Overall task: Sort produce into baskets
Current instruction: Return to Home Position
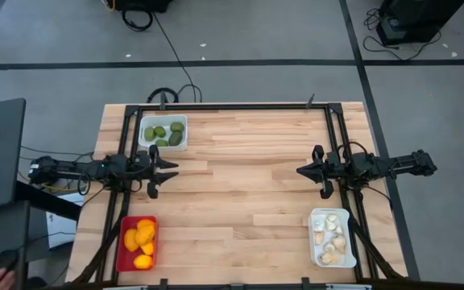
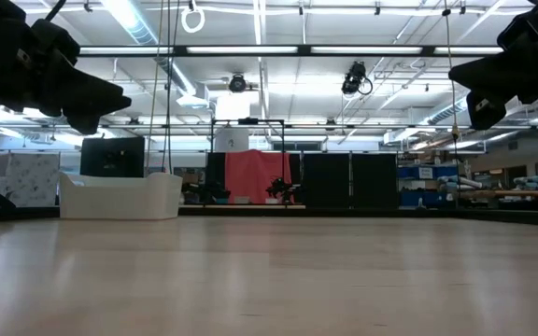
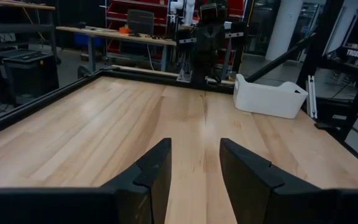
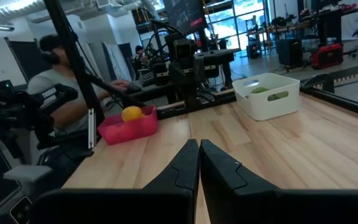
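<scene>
Produce (image 1: 143,236) all in the baskets, none loose on the table (image 1: 248,185); sorting done by the look of it, only the parking of both arms to do. Left gripper (image 3: 194,146) up off the wood at the left side, between the far white basket (image 1: 163,118) and the near red basket (image 1: 124,263), fingers apart with bare table showing through the gap, nothing held. Right gripper (image 4: 199,144) opposite at the right side, just far of the near white basket (image 1: 332,210), fingers together tip to tip, empty as well.

To finish well: draw each arm straight back toward its own side, keeping the height seen in the low view, well above any basket wall. No swing across the near right basket with the right arm, no dip toward the red one with the left; risk otherwise of nudging a basket and spilling sorted pieces. Slow and level, no need to change the fingers. Mind the person (image 4: 55,93) seated beyond the left edge.

Counts, from above: three baskets, two white and one red. Green fruits (image 1: 175,138) in the far left white basket, five as best made out, packed close. Yellow-orange fruits (image 1: 132,240) in the red basket, five or so, some overlapping. Garlic pieces (image 1: 331,240) in the near right white basket, about seven, heaped and pale against the plastic, so hard to count for certain.
</scene>
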